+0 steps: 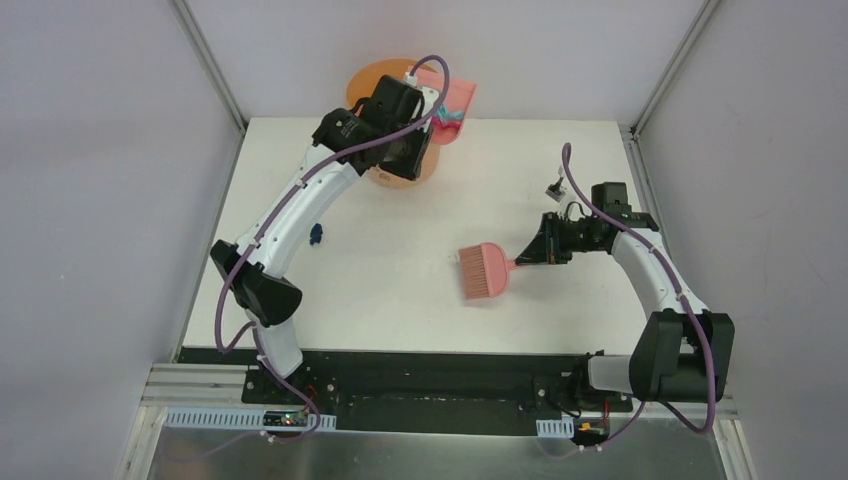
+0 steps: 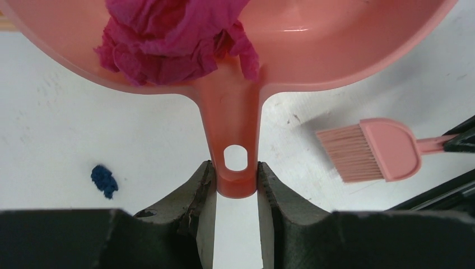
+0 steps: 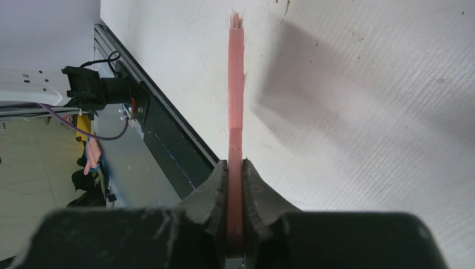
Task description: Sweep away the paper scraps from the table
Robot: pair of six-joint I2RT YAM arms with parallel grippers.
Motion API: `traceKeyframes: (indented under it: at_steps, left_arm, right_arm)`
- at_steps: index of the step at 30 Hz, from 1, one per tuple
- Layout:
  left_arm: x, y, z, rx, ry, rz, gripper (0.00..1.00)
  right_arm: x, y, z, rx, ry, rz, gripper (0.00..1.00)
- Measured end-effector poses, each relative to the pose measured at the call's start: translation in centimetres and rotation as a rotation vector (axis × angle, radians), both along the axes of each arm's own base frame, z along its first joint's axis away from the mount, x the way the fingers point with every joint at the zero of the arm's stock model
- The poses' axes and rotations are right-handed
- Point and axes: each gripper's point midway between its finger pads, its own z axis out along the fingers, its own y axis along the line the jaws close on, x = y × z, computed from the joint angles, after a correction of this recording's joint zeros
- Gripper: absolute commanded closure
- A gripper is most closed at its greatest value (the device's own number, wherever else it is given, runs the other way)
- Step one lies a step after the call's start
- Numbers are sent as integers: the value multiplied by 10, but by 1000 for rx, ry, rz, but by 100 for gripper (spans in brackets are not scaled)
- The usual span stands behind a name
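My left gripper (image 2: 235,178) is shut on the handle of the pink dustpan (image 2: 336,50) and holds it at the back of the table over the orange bucket (image 1: 368,78). A magenta paper wad (image 2: 168,39) lies in the pan, and the top view shows a teal scrap (image 1: 447,118) there too. A dark blue scrap (image 1: 316,235) lies on the white table (image 1: 400,310) beside the left arm; it also shows in the left wrist view (image 2: 104,180). A small white and black cable part sits on the right arm. My right gripper (image 1: 528,254) is shut on the handle of the pink brush (image 1: 484,270), bristles toward the left.
Grey walls and metal posts frame the table. A black rail (image 1: 440,365) with the arm bases runs along the near edge. In the right wrist view the brush (image 3: 236,84) is edge-on above the tabletop, with its shadow to its right.
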Motion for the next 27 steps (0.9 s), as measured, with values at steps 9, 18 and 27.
traceKeyframes:
  at_steps: [9,18,27]
  left_arm:
    - [55,-17,1,-260,86,1,100]
    - [88,-46,4,-566,148,-34,100]
    - [136,-39,-17,-1065,336,99,100]
  right_arm:
    - [3,-5,0,-1,-4,-16,100]
    - [4,-8,-2,-2,0,-28,100]
    - [6,-11,-2,-2,0,-41,100]
